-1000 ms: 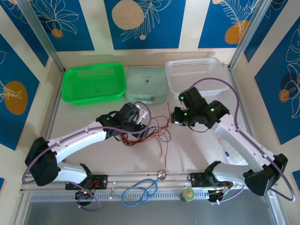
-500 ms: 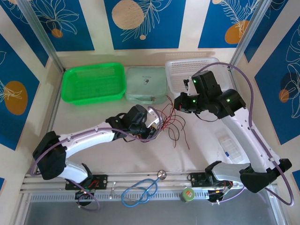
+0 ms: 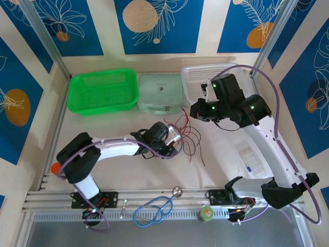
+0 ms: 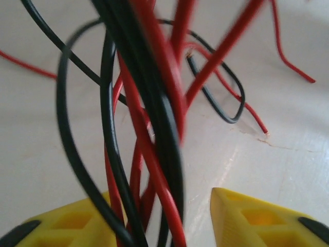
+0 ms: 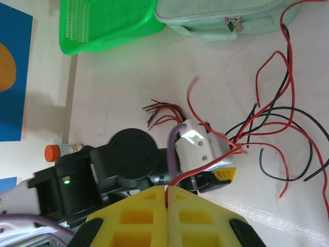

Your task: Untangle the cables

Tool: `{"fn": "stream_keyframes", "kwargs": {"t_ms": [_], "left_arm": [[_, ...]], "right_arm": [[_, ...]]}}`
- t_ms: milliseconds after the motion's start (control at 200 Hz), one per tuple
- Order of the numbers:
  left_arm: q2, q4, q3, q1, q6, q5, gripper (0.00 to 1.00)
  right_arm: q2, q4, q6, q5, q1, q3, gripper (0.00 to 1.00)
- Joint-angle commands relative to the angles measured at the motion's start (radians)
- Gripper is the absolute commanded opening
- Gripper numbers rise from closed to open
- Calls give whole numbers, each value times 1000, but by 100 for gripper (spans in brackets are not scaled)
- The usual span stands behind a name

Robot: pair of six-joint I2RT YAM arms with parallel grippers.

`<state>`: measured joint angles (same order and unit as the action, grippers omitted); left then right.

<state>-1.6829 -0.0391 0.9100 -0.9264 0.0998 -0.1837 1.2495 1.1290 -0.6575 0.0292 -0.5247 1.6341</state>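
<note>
Pinch on the right: my right gripper (image 5: 166,194) has its yellow fingers pressed together on a single red wire (image 5: 177,177), which runs down from the jaws toward the bundle. I read that as isolating one strand so it can be drawn clear of the rest. In the overhead view this gripper (image 3: 197,112) hangs above the far right side of the tangle.

My left gripper (image 4: 164,224) acts as the anchor. Its jaws stand apart with the thick part of the cables (image 4: 154,128) rising between them. The strands lie against the left finger and there is a gap to the right finger, so as far as I can see the bundle is fenced in, not clamped. If I pull now, I would expect the whole knot to lift instead of giving up one strand.

The cables (image 3: 186,136) sit mid-table (image 3: 128,170), fanning out from the left gripper (image 3: 172,141) toward the right arm, with loose red and black ends splayed on the surface.

Around them, a mint zip pouch (image 3: 160,92) sits just beyond the tangle, with one red end reaching near it. A green basket (image 3: 103,91) lies to its left. The white basket (image 3: 211,77) is close behind the right gripper, which limits how far back I could pull. A small orange-capped bottle (image 5: 56,152) stands to the left of the left arm's elbow, and a blue stethoscope (image 3: 154,208) lies at the near edge, well apart from the cables.
</note>
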Motion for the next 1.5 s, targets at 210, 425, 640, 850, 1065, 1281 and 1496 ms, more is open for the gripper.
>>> {"fn": "stream_keyframes", "kwargs": {"t_ms": [210, 425, 640, 850, 1065, 1281, 1496], "left_arm": [[98, -75, -20, -3, -40, 66, 0], [250, -372, 16, 14, -37, 204, 1], [231, -448, -20, 64, 26, 214, 19], [151, -401, -27, 70, 54, 186, 49], [212, -427, 72, 70, 35, 83, 64], [214, -472, 245, 93, 5, -46, 75], [-34, -453, 415, 161, 49, -152, 72]], "right_arm": [[-46, 35, 6, -83, 30, 5, 0], [-113, 31, -10, -216, 71, -85, 0], [-166, 8, -15, -229, 130, -163, 0], [-197, -29, -38, -189, 149, -253, 0], [-227, -88, -78, -125, 149, -379, 0], [-256, -80, -77, -113, 149, -399, 0], [-275, -89, -83, -77, 140, -414, 0]]}}
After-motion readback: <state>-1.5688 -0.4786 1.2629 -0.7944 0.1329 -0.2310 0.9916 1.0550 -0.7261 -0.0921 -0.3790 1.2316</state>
